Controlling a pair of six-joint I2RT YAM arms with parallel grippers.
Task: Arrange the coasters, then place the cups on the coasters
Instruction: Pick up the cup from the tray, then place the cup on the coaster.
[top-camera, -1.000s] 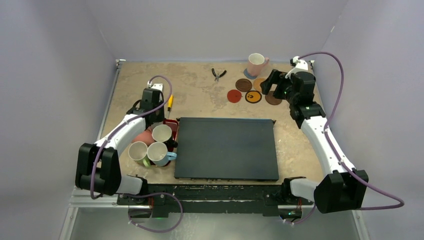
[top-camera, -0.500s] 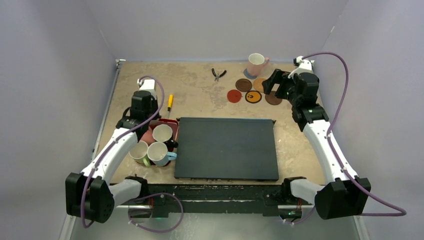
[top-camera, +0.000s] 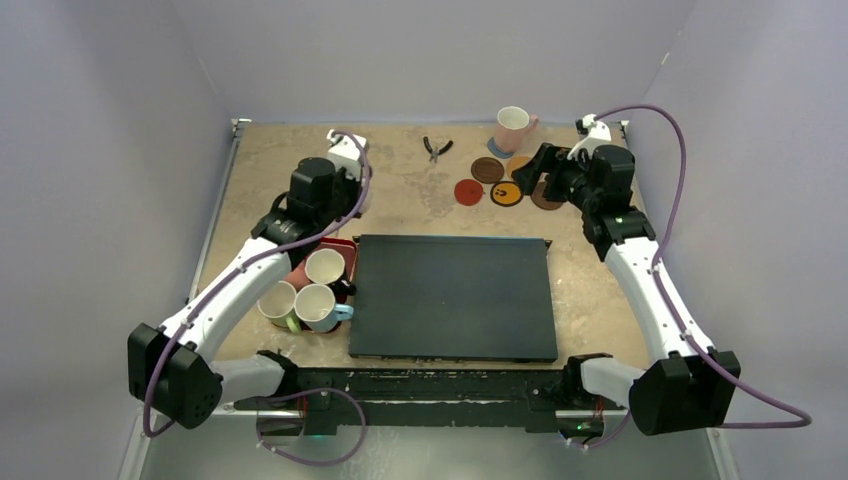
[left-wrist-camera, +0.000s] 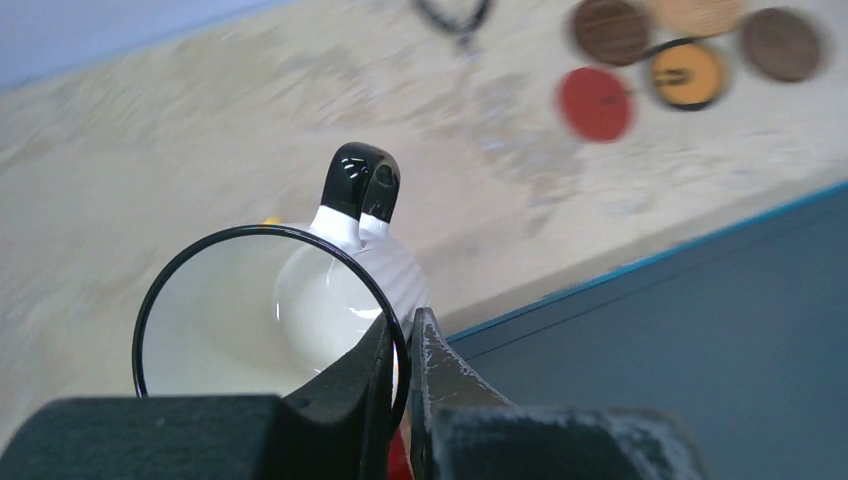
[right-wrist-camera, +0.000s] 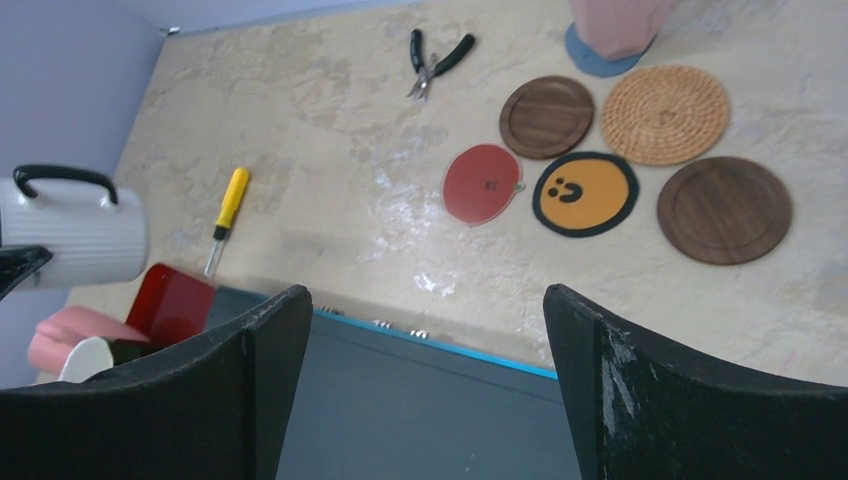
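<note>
Looks onto a mottled tan tabletop (top-camera: 400, 190) between pale lilac walls (top-camera: 430, 50). Clamps the left gripper (left-wrist-camera: 400, 325) on the white mug (left-wrist-camera: 230, 320) by its rim, aloft left of centre. Spreads the right gripper (right-wrist-camera: 425, 295) wide and empty over the coasters (right-wrist-camera: 585, 192) at far right, with the pink cup (top-camera: 513, 125) on the grey-blue coaster (right-wrist-camera: 590, 53).

Coasters (top-camera: 488, 170) behind the mat (top-camera: 453, 297), cups (top-camera: 315, 303) just left of it

The mug (right-wrist-camera: 70, 235) is ribbed white with a black handle and rim. The red coaster (right-wrist-camera: 481, 183) has a dark centre speck — the yellow coaster (right-wrist-camera: 585, 193) bears a black face and border. The tan coaster (right-wrist-camera: 665, 114) is woven.
</note>
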